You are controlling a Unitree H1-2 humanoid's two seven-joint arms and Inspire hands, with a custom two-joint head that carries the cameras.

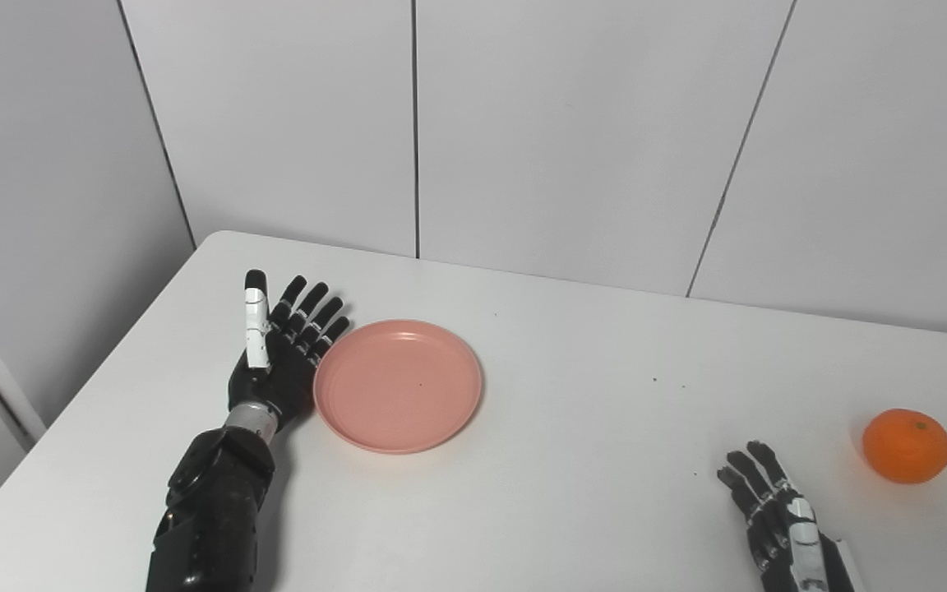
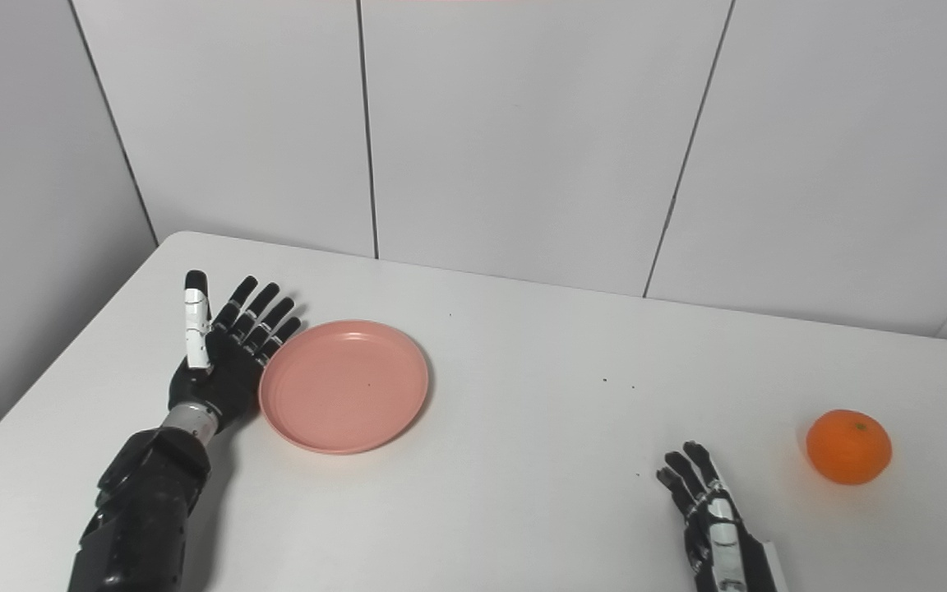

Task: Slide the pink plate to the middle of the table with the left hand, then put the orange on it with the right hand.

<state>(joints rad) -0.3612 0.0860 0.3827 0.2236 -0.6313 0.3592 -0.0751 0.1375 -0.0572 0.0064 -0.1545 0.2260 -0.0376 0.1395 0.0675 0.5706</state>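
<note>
A round pink plate (image 1: 398, 385) lies flat on the white table (image 1: 588, 460), left of the table's middle, with nothing on it. My left hand (image 1: 276, 349) stands on edge against the plate's left rim, fingers straight and apart, holding nothing. An orange (image 1: 907, 445) rests on the table near the right side. My right hand (image 1: 769, 501) lies low near the front edge, to the left of the orange and apart from it, its fingers spread and empty.
White wall panels (image 1: 572, 131) rise close behind the table's far edge. The table's left edge runs diagonally past my left forearm (image 1: 210, 510). A few dark specks (image 1: 654, 380) dot the tabletop between plate and orange.
</note>
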